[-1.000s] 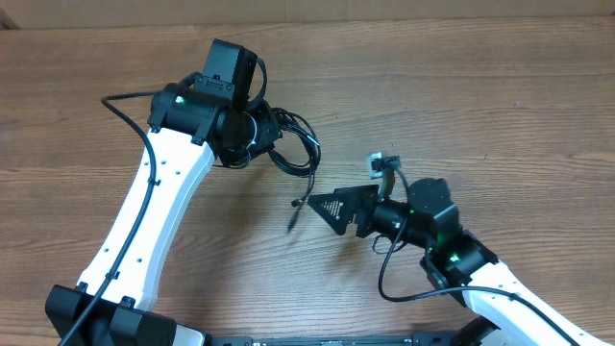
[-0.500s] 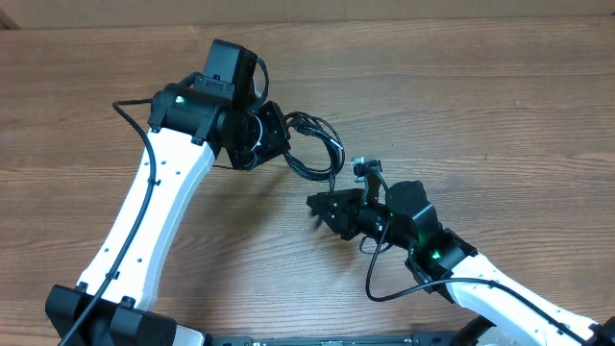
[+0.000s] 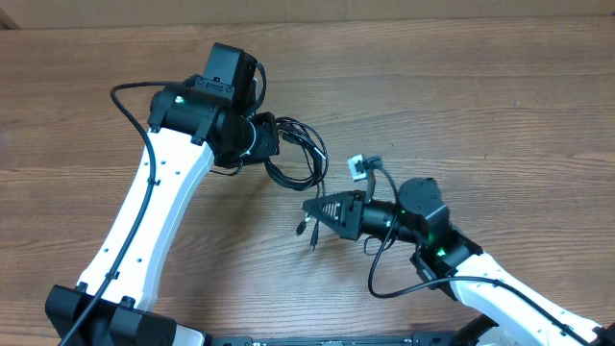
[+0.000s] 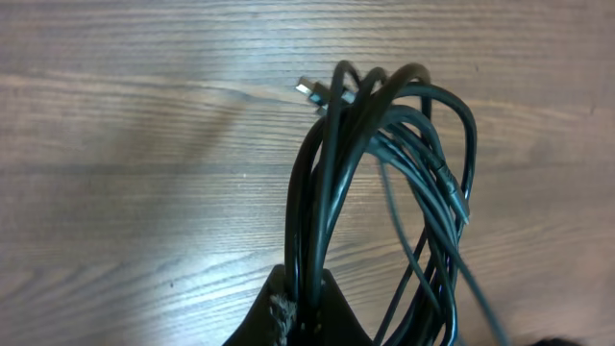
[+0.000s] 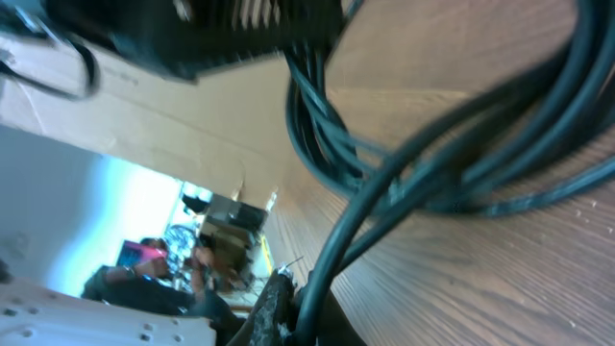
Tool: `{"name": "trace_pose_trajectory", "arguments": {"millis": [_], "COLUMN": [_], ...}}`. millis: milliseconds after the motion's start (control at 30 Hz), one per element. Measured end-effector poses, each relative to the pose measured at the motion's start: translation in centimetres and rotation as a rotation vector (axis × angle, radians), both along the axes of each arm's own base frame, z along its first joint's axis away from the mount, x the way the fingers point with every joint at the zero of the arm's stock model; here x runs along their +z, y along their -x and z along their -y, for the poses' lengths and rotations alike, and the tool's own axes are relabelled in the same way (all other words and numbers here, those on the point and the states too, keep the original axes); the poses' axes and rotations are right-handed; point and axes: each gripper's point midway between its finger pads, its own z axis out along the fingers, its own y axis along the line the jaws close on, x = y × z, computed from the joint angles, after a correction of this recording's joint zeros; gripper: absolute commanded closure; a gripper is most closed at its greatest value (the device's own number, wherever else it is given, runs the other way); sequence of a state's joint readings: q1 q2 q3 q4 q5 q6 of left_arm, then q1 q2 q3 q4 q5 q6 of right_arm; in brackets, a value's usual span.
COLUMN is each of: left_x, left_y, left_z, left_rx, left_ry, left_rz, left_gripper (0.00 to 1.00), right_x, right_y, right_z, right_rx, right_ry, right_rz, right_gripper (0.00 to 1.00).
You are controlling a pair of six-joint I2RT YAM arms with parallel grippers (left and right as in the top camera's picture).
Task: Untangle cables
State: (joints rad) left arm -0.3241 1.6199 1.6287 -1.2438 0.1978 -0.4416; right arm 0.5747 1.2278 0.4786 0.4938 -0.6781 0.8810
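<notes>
The cables form a bundle of thin black loops hanging between my two grippers above the wooden table. My left gripper is shut on the upper left of the bundle. In the left wrist view the loops fan up out of the left gripper, and a silvery plug tip sits at the top. My right gripper is shut on a strand at the bundle's lower end, with two loose cable ends dangling below it. In the right wrist view that strand rises from the right gripper.
The wooden table stretches all round. The white left arm runs from the front left corner and the right arm from the front right. A small white part with its own wire stands on the right wrist.
My right gripper has gone from open to shut on a strand of the cables. The bundle swung right, then back left, and two cable ends now hang under the right gripper.
</notes>
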Motion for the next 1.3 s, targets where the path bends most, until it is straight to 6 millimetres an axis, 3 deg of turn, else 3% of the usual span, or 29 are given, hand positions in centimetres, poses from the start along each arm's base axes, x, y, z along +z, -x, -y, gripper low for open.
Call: {"name": "trace_pose_trajectory", "arguments": {"millis": [200,433,600,1000,1300], "left_x": [0.1,0.5,0.3,0.4,0.6], "left_y": [0.4,1.1,2.1,2.3,2.8], "left_z": [1.2,3.4,3.7,3.9,4.5], "left_rx": [-0.107,-0.230,-0.281,-0.306,-0.392], "left_ry": [-0.005,0.045,0.050,0.056,0.086], "left_rz": [0.025,0.044,0.022,0.023,0.034], "left_gripper": [0.96,0.96,0.95,0.96,0.96], "right_x": [1.5,1.7,2.2,2.4,5.7], "right_y": [-2.0,-3.7,-4.6,-7.2,-8.8], "right_z": [1.7,3.1,3.5,5.2,6.6], "right_rx": [-0.070,-0.150,-0.211,-0.397,-0.506], "right_ry": [-0.070,-0.093,-0.117,-0.155,-0.259], "right_rz": [-0.030,-0.072,-0.077,-0.110,-0.009], "right_gripper": [0.96,0.96,0.96,0.96,0.96]}}
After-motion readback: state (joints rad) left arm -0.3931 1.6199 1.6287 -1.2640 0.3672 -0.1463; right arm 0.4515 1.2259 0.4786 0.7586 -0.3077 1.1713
